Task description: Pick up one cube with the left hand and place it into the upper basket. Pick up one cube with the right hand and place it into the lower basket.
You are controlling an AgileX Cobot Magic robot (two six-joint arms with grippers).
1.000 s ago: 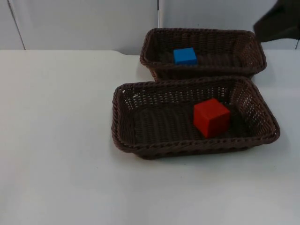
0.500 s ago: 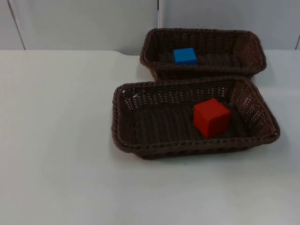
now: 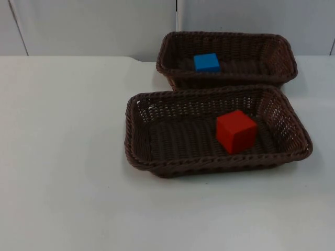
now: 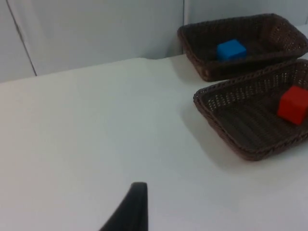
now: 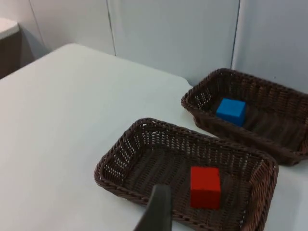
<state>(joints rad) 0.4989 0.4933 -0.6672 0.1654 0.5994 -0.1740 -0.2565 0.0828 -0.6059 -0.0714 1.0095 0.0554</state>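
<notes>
A blue cube (image 3: pixel 207 63) lies in the upper brown wicker basket (image 3: pixel 225 34), toward its left end. A red cube (image 3: pixel 236 130) rests on the floor of the lower basket (image 3: pixel 209 163), right of its middle. No gripper touches either cube. The left gripper (image 4: pixel 137 192) hangs over bare table well to the left of both baskets, looking across at the blue cube (image 4: pixel 231 49) and the red cube (image 4: pixel 292 105). The right gripper (image 5: pixel 160 195) is drawn back out of the top view, facing the red cube (image 5: pixel 205 186).
The two baskets stand almost touching, at the right half of the white table (image 3: pixel 63 157). The grey partition wall (image 3: pixel 94 26) closes the table's far edge just behind the upper basket. Open table surface lies left of and in front of the baskets.
One second ago the right arm's dark bulk was at the upper right corner of the top view; it has withdrawn from there. Cubes and baskets have not moved.
</notes>
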